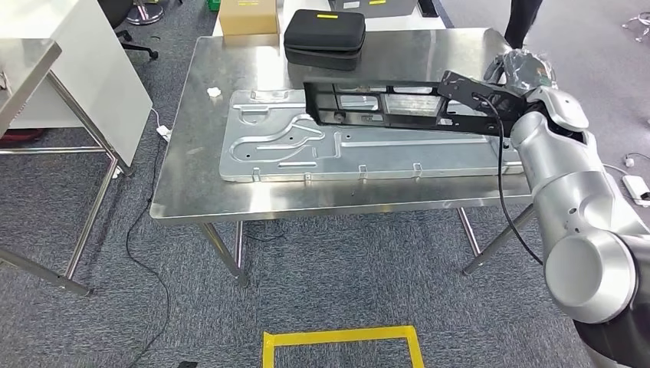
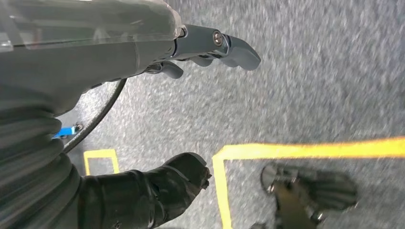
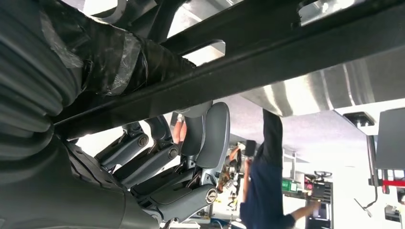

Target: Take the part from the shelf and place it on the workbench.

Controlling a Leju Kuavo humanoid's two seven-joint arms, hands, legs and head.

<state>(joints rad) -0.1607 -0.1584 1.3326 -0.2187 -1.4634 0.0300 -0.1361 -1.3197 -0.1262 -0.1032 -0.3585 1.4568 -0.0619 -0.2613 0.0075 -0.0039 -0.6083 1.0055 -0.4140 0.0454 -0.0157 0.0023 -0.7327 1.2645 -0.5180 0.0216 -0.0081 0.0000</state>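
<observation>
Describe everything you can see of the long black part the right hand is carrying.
The black part is a long, narrow frame, plastic by its look, with rectangular cut-outs along its length. The right hand grips one end, so the part reaches leftward, roughly level, above the pressed metal panel lying on the steel workbench. Whether it touches the panel cannot be told. In the right wrist view its bars cross the hand.

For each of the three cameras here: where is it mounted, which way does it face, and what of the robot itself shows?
Head view: high on the body, looking forward and down at the workbench; right arm holds the black part above it.
Left wrist view: behind the left hand, looking down at carpet and yellow floor tape.
Right wrist view: behind the right hand, facing outward along the part toward a person.
Shared: head and right wrist views both show the part.
</observation>
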